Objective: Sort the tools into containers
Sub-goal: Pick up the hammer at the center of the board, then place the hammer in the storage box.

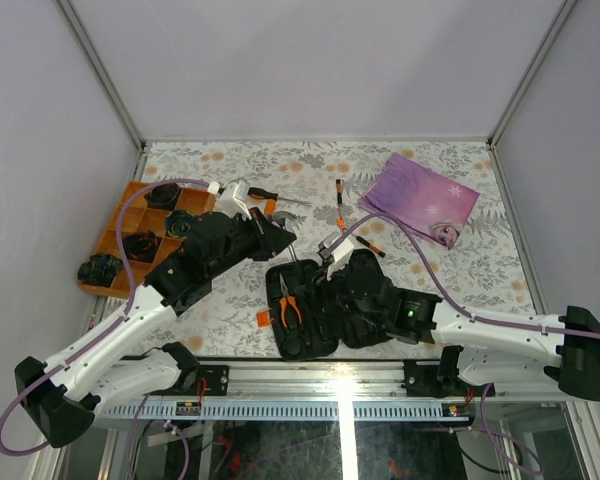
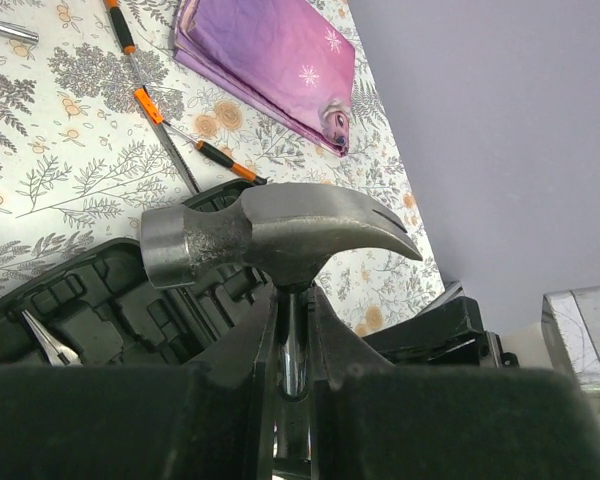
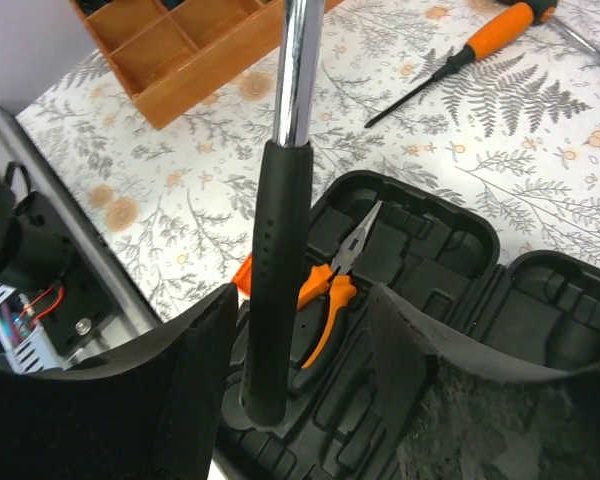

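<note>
Left gripper clamped on the hammer shaft, just under its steel head. Right gripper spread apart, straddling the black handle, with the open tool case directly beneath it.

Pale grey walls stand left, right and far. The worktop is white with grey leaves and orange flowers all over.

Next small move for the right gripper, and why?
Probably close the right gripper on the hammer handle: its open jaws flank the black grip above the case, while the left gripper clamps the shaft under the head.
</note>
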`<action>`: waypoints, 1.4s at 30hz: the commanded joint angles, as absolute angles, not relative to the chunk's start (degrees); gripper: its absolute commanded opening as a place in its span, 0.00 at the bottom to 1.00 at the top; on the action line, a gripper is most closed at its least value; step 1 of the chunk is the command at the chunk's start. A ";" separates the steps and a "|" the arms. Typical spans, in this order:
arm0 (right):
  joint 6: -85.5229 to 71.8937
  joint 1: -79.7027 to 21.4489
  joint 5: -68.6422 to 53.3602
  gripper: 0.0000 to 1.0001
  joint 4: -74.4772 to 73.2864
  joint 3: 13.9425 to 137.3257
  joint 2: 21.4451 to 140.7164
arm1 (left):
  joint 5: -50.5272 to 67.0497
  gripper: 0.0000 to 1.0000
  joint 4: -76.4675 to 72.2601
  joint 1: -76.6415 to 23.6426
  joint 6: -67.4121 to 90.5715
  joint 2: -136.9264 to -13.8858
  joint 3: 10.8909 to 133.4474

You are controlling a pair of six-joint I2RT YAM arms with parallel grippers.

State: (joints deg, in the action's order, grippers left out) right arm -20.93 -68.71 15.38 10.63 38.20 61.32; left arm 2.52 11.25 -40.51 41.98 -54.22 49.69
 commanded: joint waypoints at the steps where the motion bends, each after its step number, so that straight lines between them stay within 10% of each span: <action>1: -19.12 -69.53 23.13 0.59 14.18 43.31 63.81 | 3.05 0.00 7.07 -40.52 43.60 -53.73 50.60; 14: -20.21 -69.53 23.45 0.01 13.13 44.82 64.55 | 3.68 0.00 7.55 -40.54 43.95 -53.30 50.10; 27: -27.41 -66.63 24.24 0.00 5.84 46.71 62.12 | 4.82 0.56 7.49 -40.53 42.36 -51.22 48.75; 42: -35.30 -53.98 12.92 0.00 4.10 39.57 54.84 | 2.36 0.68 12.59 -40.52 41.59 -52.45 50.07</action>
